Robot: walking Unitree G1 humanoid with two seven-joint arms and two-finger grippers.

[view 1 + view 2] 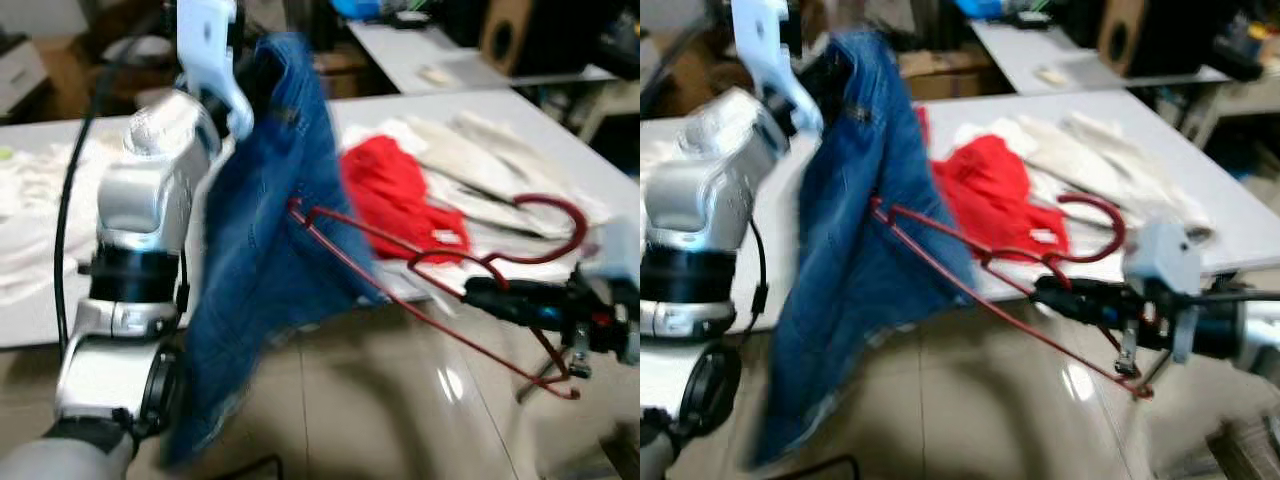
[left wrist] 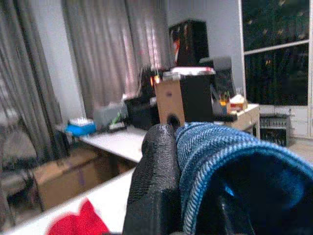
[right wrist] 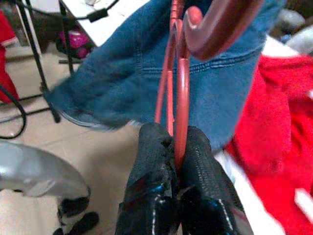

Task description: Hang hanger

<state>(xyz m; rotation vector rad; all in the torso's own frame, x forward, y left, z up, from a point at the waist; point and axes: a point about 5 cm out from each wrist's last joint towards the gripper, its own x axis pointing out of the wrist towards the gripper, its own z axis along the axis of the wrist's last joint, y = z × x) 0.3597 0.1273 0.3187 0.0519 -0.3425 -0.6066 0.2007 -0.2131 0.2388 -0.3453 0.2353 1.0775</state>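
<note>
A dark red hanger (image 1: 440, 290) sticks out sideways over the floor, its hook (image 1: 552, 225) curling up near the table edge. My right gripper (image 1: 480, 292) is shut on the hanger's frame below the hook; the right wrist view has the fingers (image 3: 195, 161) clamped on the red wire (image 3: 180, 98). One end of the hanger is in front of a blue denim garment (image 1: 265, 250). That garment hangs from my raised left gripper (image 1: 250, 60), which is shut on its top edge. The left wrist view has the denim (image 2: 220, 152) pressed against a black finger (image 2: 154, 181).
A white table (image 1: 560, 130) behind holds a red garment (image 1: 395, 195) and white cloths (image 1: 480, 170). More white cloth (image 1: 30, 220) lies on the left side. Glossy beige floor (image 1: 400, 400) lies below. A second table (image 1: 430, 50) with a speaker (image 1: 505, 30) stands further back.
</note>
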